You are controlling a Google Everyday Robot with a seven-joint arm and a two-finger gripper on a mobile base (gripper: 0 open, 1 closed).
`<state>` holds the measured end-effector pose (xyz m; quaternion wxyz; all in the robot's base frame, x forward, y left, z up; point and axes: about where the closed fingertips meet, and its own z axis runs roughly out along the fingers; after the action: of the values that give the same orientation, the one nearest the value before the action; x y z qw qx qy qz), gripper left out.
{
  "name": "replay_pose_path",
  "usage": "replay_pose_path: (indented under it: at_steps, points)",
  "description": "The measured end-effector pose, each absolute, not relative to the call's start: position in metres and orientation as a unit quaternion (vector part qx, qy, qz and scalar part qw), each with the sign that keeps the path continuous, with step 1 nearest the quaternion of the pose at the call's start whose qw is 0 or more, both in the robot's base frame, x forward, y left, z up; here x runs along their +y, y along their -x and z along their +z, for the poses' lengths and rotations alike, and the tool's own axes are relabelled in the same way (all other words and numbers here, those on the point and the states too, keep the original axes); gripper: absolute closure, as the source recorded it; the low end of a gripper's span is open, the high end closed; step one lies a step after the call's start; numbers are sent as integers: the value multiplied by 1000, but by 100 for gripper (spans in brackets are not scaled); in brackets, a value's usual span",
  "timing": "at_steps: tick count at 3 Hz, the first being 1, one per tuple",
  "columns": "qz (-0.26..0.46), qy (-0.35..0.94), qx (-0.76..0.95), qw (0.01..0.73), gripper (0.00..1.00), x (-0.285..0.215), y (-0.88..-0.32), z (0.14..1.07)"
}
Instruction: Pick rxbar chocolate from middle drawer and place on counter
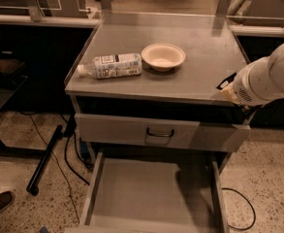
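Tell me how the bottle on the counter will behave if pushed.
The bottle lies on its side, so it would likely roll. Clear plastic suggests it is light and may dent. The tool sits at the front right corner of the counter, far from it.

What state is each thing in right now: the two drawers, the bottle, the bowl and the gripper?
middle drawer: pulled out, open.
drawer with handle: pushed in.
bottle: lying on its side on the counter.
bowl: upright on the counter, nothing seen inside.
gripper: at the counter's front right corner, above the open drawer.
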<state>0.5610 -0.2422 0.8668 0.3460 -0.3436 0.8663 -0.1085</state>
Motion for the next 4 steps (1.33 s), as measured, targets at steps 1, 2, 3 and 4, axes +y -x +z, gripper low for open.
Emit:
replay_pose_path:
  at_steps: [1, 2, 3, 4]
  points:
    - [-105, 356, 865, 339, 100, -246, -587, 873]
    - [-101, 371, 857, 343, 100, -242, -616, 890]
    - [-82, 389, 850, 345, 100, -232, -636, 893]
    - [-40, 399, 851, 339, 100, -213, -638, 873]
